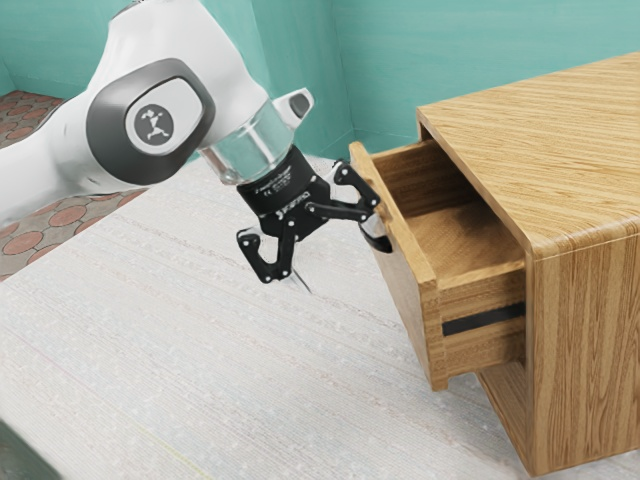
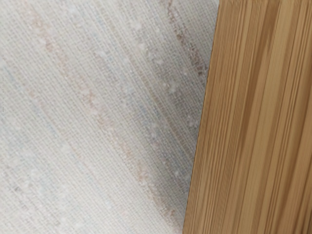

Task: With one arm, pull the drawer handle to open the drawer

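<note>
1 risk is noted: the gripper [image 1: 325, 243] is spread wide with nothing clamped, so the drawer handle [image 1: 377, 238], lying just off 1 fingertip, could be slipped past if the pull is angled. The drawer [image 1: 405, 270] stands partly pulled out, directly ahead of the hand and close to it.

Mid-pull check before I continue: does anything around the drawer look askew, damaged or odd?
Nothing stands out. The drawer sits partly out of the cabinet and looks square and undamaged. The gripper is open, with one finger against the handle rather than clamping it.
</note>
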You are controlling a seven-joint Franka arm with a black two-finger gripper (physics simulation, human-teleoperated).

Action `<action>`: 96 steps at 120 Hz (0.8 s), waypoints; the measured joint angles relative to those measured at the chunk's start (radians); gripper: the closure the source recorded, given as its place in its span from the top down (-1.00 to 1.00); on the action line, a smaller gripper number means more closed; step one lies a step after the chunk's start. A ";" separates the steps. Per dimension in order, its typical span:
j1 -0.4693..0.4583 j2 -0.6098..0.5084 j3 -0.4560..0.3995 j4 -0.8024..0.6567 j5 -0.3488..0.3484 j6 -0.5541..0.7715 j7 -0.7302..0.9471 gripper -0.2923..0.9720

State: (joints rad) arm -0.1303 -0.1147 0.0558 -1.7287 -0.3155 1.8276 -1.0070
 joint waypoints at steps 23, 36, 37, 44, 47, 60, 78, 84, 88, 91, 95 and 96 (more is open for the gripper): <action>0.040 -0.104 0.023 -0.090 0.026 0.006 0.020 0.54; 0.017 -0.170 0.088 -0.137 0.030 0.008 0.033 0.53; 0.012 -0.175 0.095 -0.141 0.030 0.009 0.034 0.53; -0.034 -0.215 0.157 -0.160 0.038 0.010 0.042 0.52; -0.061 -0.236 0.192 -0.164 0.039 0.012 0.046 0.51; -0.119 -0.312 0.285 -0.120 0.042 0.018 0.065 0.50; -0.175 -0.299 0.270 0.064 0.107 -0.110 0.078 0.49; -0.189 -0.277 0.256 0.119 0.152 -0.173 0.086 0.50; -0.192 -0.239 0.255 0.182 0.176 -0.215 0.110 0.50; -0.186 -0.202 0.258 0.229 0.188 -0.248 0.132 0.50; -0.171 -0.149 0.263 0.295 0.202 -0.296 0.164 0.51; -0.169 -0.137 0.263 0.310 0.205 -0.307 0.173 0.51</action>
State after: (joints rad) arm -0.2991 -0.2513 0.3192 -1.4188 -0.1105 1.5207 -0.8341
